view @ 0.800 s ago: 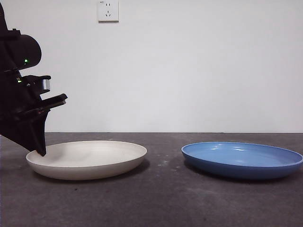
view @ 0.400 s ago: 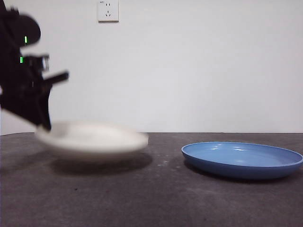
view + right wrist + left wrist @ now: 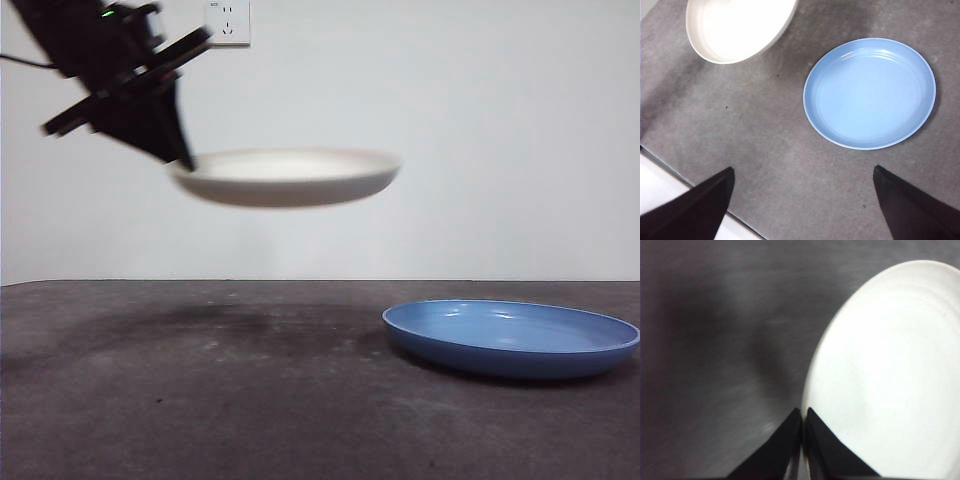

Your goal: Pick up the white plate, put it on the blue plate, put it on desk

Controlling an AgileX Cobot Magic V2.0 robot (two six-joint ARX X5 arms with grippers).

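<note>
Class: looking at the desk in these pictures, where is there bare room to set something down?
The desk is bare beside the blue plate, including under the white plate that the left claw holds aloft, and in front of the blue plate. Only the blue plate's spot is taken.

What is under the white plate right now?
Only air and the desk, with the plate's dark shadow on it. The white plate hangs high, its rim pinched in the left gripper. The blue plate lies off to one side, not beneath it. Nothing looks hidden underneath.
</note>
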